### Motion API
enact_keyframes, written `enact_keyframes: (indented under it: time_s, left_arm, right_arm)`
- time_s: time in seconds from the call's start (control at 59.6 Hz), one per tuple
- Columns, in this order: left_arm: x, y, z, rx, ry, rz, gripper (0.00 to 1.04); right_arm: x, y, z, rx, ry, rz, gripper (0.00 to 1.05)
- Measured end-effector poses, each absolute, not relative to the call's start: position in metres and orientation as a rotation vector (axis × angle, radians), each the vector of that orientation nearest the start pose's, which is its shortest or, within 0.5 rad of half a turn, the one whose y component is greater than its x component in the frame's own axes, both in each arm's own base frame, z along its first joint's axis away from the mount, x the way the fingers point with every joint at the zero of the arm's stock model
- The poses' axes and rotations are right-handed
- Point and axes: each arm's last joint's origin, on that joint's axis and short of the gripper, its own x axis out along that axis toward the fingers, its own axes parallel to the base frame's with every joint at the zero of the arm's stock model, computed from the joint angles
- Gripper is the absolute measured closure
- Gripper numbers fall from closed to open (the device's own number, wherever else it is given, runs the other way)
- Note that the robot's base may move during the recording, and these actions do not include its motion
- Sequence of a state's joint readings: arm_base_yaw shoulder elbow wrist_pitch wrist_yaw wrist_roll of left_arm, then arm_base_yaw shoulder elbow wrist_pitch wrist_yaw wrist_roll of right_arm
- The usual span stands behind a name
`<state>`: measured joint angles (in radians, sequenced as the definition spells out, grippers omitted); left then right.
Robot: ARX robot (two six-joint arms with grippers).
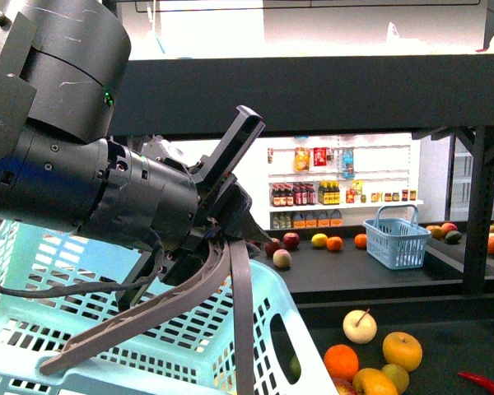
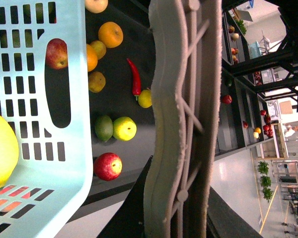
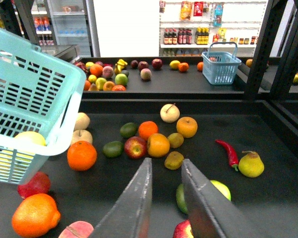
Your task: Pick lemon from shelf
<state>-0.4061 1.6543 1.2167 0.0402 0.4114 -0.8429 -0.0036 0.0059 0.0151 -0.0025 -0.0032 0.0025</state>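
The lemon (image 2: 0, 151), bright yellow and smooth, lies inside a light-blue basket (image 2: 44, 163). It shows faintly through the basket's slots in the right wrist view (image 3: 25, 141). My left gripper (image 1: 230, 280) is shut on the basket's handle and holds it above the black shelf board (image 1: 469, 337). The grey-brown handle fills the middle of the left wrist view. My right gripper (image 3: 166, 166) is open and empty, low over the shelf board (image 3: 273, 198), apart from the basket (image 3: 35, 99).
Loose fruit covers the board: oranges (image 3: 82, 155), a red apple (image 3: 135, 147), a green lime (image 3: 221, 188) by my right finger, a red chili (image 3: 228, 152), a pear (image 3: 251, 164). A small blue basket (image 3: 221, 67) and more fruit sit on the far shelf. Black uprights (image 3: 260, 49) stand at the right.
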Motion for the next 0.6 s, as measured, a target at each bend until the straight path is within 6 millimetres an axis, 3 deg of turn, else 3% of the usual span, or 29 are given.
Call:
enact_keyframes:
  time_s: [0.352,0.52,0.604]
  left_arm:
    - [0.3411,-0.1593,0.2806,-0.784,0.723,-0.585,0.92]
    - [0.3411,-0.1593,0.2806,-0.784,0.723,-0.585,0.92]
    - [0.3415,-0.1590,0.2808,-0.768,0.711,-0.502,0.92]
  right_arm:
    - [0.0971,-0.0003,0.1680,0.003,-0.007,0.000,0.01]
    - [0.0971,-0.0003,0.1681,0.002,-0.007,0.000,0.02]
    - [0.0971,-0.0002,0.1680,0.002,-0.007,0.000,0.02]
